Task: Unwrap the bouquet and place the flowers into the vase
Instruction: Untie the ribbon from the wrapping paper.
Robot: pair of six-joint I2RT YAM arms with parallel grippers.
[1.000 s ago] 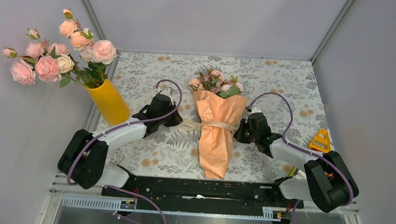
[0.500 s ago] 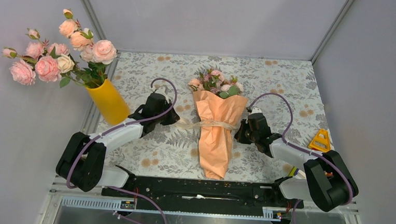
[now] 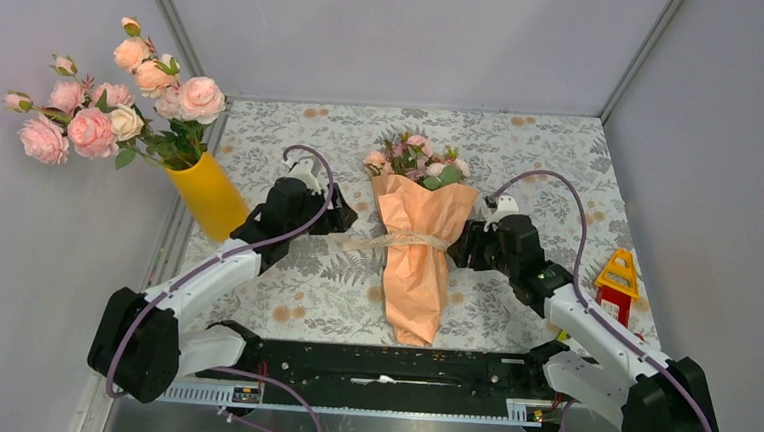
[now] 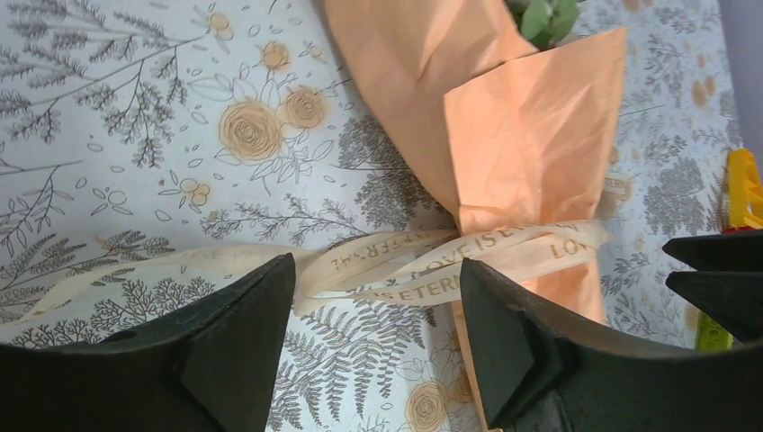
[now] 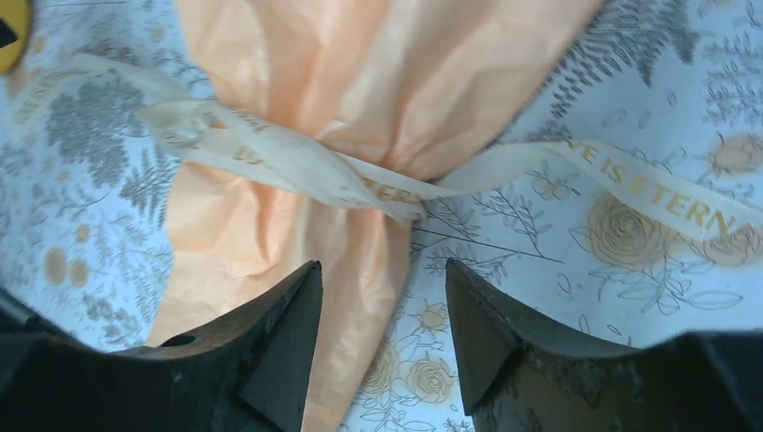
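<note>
ribbon [image 4: 396,259] on the bouquet [image 3: 416,278] reads "love is etern" (partly hidden); both jaws apart, gripping nothing

Both grippers have let go. The left gripper [image 4: 376,270] has spread its jaws, the ribbon [image 4: 387,252] now lying loose just past its fingertips [image 4: 270,279]; the right gripper [image 5: 382,274] has opened too (ribbon ahead of its fingers [image 5: 288,301], not touching them). The left arm [image 3: 215,266] and right arm [image 3: 592,324] have lifted a little.
</note>
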